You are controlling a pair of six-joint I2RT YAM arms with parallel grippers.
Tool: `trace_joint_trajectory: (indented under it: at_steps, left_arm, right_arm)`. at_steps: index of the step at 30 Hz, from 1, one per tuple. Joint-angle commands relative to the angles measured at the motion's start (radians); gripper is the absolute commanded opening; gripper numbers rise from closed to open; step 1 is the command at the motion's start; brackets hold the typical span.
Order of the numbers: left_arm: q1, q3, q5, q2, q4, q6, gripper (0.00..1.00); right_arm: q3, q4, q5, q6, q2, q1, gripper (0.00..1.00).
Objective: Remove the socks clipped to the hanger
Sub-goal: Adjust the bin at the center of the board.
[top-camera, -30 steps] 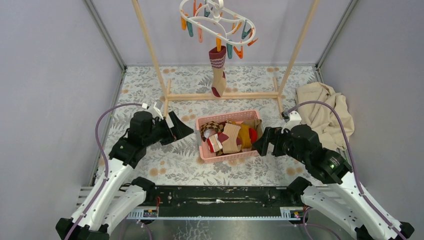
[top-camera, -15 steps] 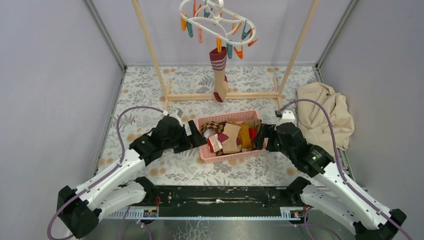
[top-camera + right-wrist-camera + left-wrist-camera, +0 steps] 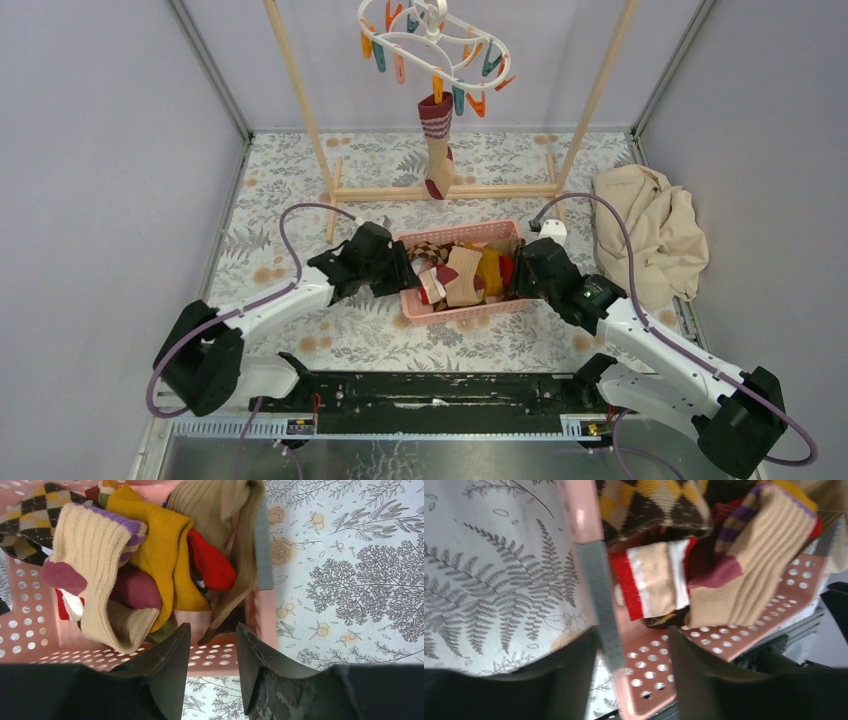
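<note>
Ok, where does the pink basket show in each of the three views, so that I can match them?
Top external: the pink basket lies at the centre, between the two arms.
Left wrist: the basket runs from the top, left of centre, down to the lower right.
Right wrist: the basket fills the left and middle.
Shared landmark: the beige ribbed sock with a purple-striped cuff, inside the basket.

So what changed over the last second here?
Both arms came down at the pink basket. The left gripper now straddles its left wall, and the right gripper sits at its right end. The jaws have narrowed on both but are not clamped. Nothing was taken hold of or let go. The basket, the striped sock clipped to the hanger and the beige cloth stayed put.
</note>
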State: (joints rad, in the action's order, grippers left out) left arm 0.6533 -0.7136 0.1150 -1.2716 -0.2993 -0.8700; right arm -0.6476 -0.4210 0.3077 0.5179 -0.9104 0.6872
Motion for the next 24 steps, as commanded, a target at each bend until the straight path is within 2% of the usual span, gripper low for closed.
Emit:
trace_joint_trajectory:
  at_steps: [1, 4, 9, 17, 20, 22, 24]
  left_arm:
    - [-0.058, -0.055, 0.035, -0.076, 0.094, 0.045, 0.49]
    - [-0.138, -0.041, 0.062, -0.102, 0.125, 0.056, 0.45]
    - [-0.239, -0.05, 0.103, -0.126, 0.163, 0.098, 0.45]
    - [-0.296, -0.105, 0.21, -0.214, 0.198, 0.134, 0.49]
    - [-0.296, -0.098, 0.208, -0.157, 0.16, 0.148, 0.69]
    - [-0.296, -0.098, 0.21, -0.112, 0.125, 0.166, 0.94]
    - [-0.296, -0.098, 0.226, -0.072, 0.099, 0.182, 0.99]
  right_arm:
    - [-0.046, 0.047, 0.071, -0.003, -0.031, -0.004, 0.45]
    - [-0.072, 0.039, 0.065, -0.014, -0.049, -0.005, 0.45]
    - [-0.148, 0.021, 0.034, -0.065, -0.092, -0.005, 0.45]
    - [-0.286, 0.036, -0.033, -0.14, -0.215, -0.004, 0.45]
    - [-0.319, 0.085, -0.068, -0.167, -0.246, -0.006, 0.49]
    - [-0.335, 0.126, -0.069, -0.184, -0.272, -0.005, 0.58]
    - [-0.35, 0.174, -0.067, -0.201, -0.304, -0.005, 0.68]
